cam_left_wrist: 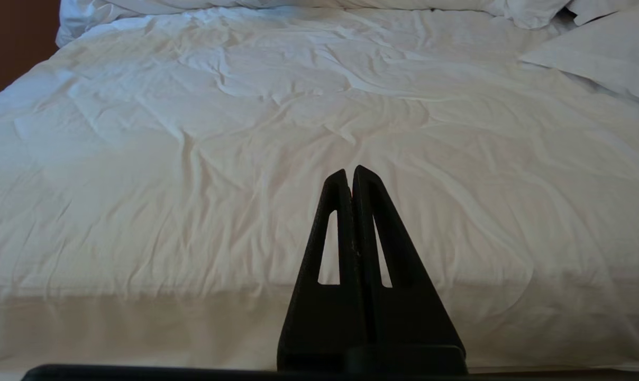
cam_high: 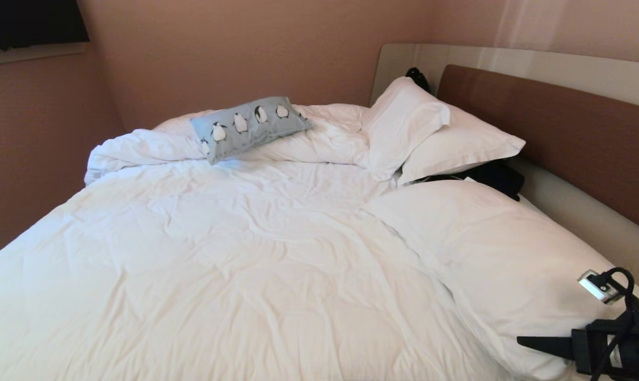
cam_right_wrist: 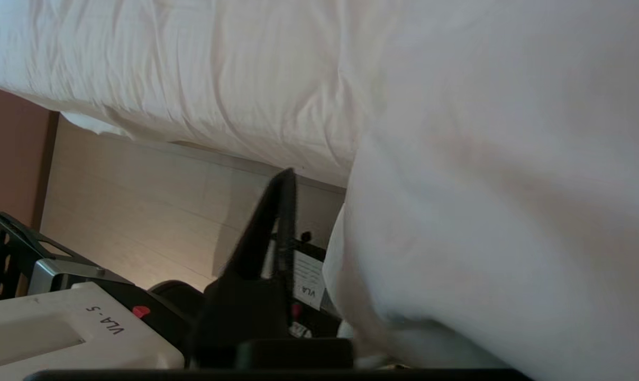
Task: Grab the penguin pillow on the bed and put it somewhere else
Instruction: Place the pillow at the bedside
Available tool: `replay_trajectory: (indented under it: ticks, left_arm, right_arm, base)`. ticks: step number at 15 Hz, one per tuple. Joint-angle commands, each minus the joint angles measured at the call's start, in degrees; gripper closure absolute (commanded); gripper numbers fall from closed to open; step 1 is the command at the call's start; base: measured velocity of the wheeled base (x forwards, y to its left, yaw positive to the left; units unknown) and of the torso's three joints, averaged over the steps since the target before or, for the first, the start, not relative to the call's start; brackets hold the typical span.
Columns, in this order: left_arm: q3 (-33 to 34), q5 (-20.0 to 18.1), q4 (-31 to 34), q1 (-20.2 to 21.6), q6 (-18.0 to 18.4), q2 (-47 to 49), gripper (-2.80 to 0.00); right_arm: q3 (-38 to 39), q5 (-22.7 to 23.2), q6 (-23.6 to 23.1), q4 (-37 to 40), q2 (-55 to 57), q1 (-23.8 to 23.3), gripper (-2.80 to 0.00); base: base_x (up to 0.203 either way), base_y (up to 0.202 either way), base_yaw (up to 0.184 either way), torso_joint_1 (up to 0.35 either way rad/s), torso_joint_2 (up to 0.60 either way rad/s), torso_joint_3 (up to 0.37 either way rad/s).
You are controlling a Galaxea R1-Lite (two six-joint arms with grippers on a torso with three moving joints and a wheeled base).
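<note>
The penguin pillow [cam_high: 250, 127], light blue with a row of black-and-white penguins, lies on the bunched-up duvet at the far side of the bed [cam_high: 245, 254]. Nothing touches it. My right gripper [cam_high: 541, 343] is at the near right corner, far from the penguin pillow, against a large white pillow [cam_high: 499, 254]. In the right wrist view one black finger [cam_right_wrist: 280, 222] stands off to one side. That white pillow [cam_right_wrist: 483, 211] hides the other finger. My left gripper [cam_left_wrist: 351, 172] hovers shut and empty over the bed's near edge [cam_left_wrist: 139, 317].
Two white pillows [cam_high: 404, 121] [cam_high: 462, 143] lean by the brown headboard [cam_high: 563, 137], with dark items [cam_high: 499, 177] beneath them. Pink walls close the left and far sides. My white base [cam_right_wrist: 60, 328] and pale floor [cam_right_wrist: 139, 201] show beside the bed.
</note>
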Motion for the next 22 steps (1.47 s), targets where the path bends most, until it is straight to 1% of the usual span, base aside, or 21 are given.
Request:
replay_trajectory:
  ticks: [1, 4, 7, 8, 11, 12, 16, 18, 20, 22]
  left_arm:
    - [0.0, 0.0, -0.01, 0.02, -0.05, 0.0, 0.0]
    - [0.0, 0.0, -0.01, 0.02, -0.05, -0.02, 0.0]
    - [0.0, 0.0, -0.01, 0.02, -0.05, 0.04, 0.0]
    - [0.0, 0.0, -0.01, 0.02, -0.05, -0.02, 0.0]
    - [0.0, 0.0, -0.01, 0.02, -0.05, 0.01, 0.0]
    - [0.0, 0.0, -0.01, 0.02, -0.05, -0.02, 0.0]
    - [0.0, 0.0, -0.01, 0.02, -0.05, -0.02, 0.0]
    - [0.0, 0.0, -0.01, 0.02, -0.05, -0.02, 0.0]
    - [0.0, 0.0, -0.01, 0.02, -0.05, 0.06, 0.0]
    - [0.0, 0.0, -0.01, 0.02, -0.05, 0.04, 0.0]
  right_arm:
    - [0.12, -0.65, -1.03, -0.14, 0.07, 0.56, -2.8]
    - [1.03, -0.96, -1.64, -0.09, -4.81, 0.63, -2.8]
    - [2.02, -0.98, -1.23, 0.01, -13.61, 0.38, -2.8]
    - [2.48, -1.77, -1.27, -0.04, -16.79, -0.06, -2.8]
    - [3.08, -9.59, -1.08, 0.02, -25.79, -1.0, -2.8]
    - [2.96, -11.27, -0.77, 0.1, -28.18, -1.09, -2.8]
    - [0.05, -16.54, 7.85, -0.09, -31.76, -1.26, -2.8]
    - [-1.25, -17.47, 12.26, -0.04, -34.54, -1.26, -2.8]
    - [-2.95, -17.69, 12.84, 0.05, -32.89, -1.26, -2.8]
    - [-7.97, -18.52, 13.23, 0.11, -26.62, -1.3, -2.8]
  base:
    - [0.0, 0.0, 0.0, 0.0, 0.0, 0.0]
    - [0.0, 0.0, 0.0, 0.0, 0.0, 0.0]
    - [0.0, 0.0, 0.0, 0.0, 0.0, 0.0]
    - [0.0, 0.0, 0.0, 0.0, 0.0, 0.0]
    - [0.0, 0.0, 0.0, 0.0, 0.0, 0.0]
    - [0.0, 0.0, 0.0, 0.0, 0.0, 0.0]
    - [0.0, 0.0, 0.0, 0.0, 0.0, 0.0]
    - [0.0, 0.0, 0.0, 0.0, 0.0, 0.0]
    - [0.0, 0.0, 0.0, 0.0, 0.0, 0.0]
    - [0.0, 0.0, 0.0, 0.0, 0.0, 0.0]
